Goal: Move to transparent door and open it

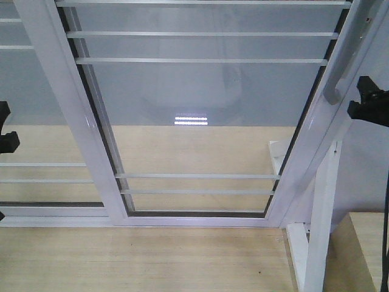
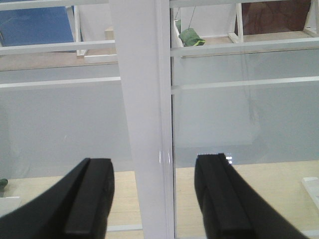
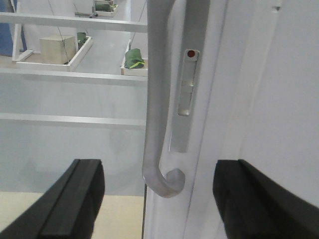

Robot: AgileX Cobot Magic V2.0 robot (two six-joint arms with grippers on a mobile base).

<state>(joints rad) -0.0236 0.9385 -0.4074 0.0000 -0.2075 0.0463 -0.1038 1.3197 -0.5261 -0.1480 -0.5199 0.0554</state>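
Observation:
The transparent door (image 1: 200,109), clear glass with thin white bars in a white frame, fills the front view. Its curved grey-white handle (image 1: 333,85) runs down the right stile. My right gripper (image 1: 358,97) hovers just right of that handle. In the right wrist view the handle (image 3: 155,99) and its lock plate (image 3: 185,94) with a red dot stand ahead of my right gripper (image 3: 159,164), which is open and touches neither. My left gripper (image 2: 154,160) is open too, with a white frame upright (image 2: 142,114) ahead between its fingers. It shows at the left edge (image 1: 6,126) of the front view.
A second white-framed glass panel (image 1: 36,152) without a handle lies left of the door. A white post (image 1: 322,207) stands at the lower right. Pale wooden floor (image 1: 152,255) runs in front. Behind the glass sit green bundles (image 2: 189,37) and a box (image 3: 57,49).

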